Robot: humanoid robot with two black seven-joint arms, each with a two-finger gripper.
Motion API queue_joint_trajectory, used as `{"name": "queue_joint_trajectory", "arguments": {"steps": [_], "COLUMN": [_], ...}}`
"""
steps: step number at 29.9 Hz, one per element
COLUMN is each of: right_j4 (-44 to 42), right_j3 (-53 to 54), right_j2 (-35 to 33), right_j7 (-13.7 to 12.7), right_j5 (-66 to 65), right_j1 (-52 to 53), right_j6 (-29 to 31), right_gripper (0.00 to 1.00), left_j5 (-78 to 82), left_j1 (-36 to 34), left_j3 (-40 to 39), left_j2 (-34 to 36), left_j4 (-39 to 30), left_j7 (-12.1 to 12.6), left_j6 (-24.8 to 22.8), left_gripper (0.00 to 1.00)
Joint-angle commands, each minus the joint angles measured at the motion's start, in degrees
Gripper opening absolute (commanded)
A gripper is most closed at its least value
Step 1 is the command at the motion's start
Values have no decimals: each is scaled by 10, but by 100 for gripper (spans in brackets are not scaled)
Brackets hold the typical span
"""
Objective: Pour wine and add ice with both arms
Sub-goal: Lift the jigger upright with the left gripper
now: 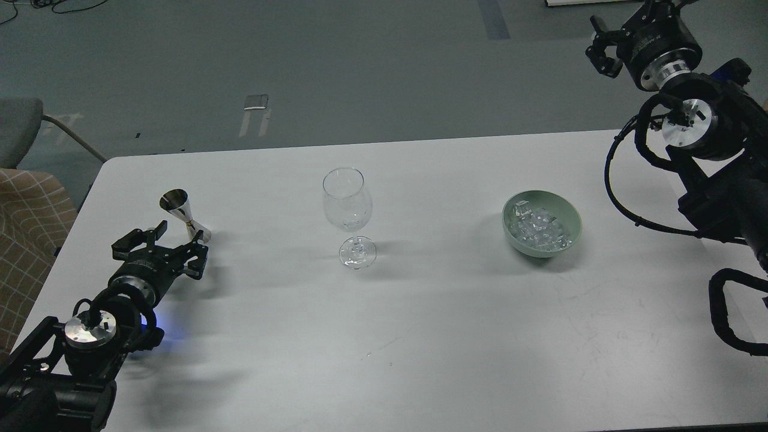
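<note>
A clear stemmed wine glass (348, 210) stands upright at the table's middle. A small steel jigger (183, 215) stands at the left; any wine in it is too hard to see. A pale green bowl (570, 237) at the right holds several clear ice cubes (537, 228). My left gripper (163, 241) is open and empty, low over the table just in front of the jigger, fingers spread toward it. My right gripper (606, 45) is raised beyond the table's far right corner, far from the bowl; its fingers look dark and small.
The white table (420, 336) spans the view. A chair with a checked cushion (27, 240) stands off the table's left edge. The right arm's cables (624, 198) loop over the table's right side. Grey floor lies beyond the far edge.
</note>
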Motion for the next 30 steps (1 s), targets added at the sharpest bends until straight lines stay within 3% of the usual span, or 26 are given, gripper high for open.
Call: {"name": "queue_joint_trajectory", "arguments": {"steps": [1, 30], "right_j4": [-1, 0], "right_j3": [1, 3], "right_j2": [0, -1], "right_j7": [1, 1], "right_j5": [0, 0], "right_j1": [-1, -6], "right_j6": [0, -1], "right_gripper": [100, 100], "left_j5": [0, 0], "left_j1": [-8, -35], "left_j3": [0, -3], "left_j2": [0, -8], "left_j4": [7, 37], "left_j7": [0, 1], "left_j6": [1, -2], "left_gripper": [66, 66]}}
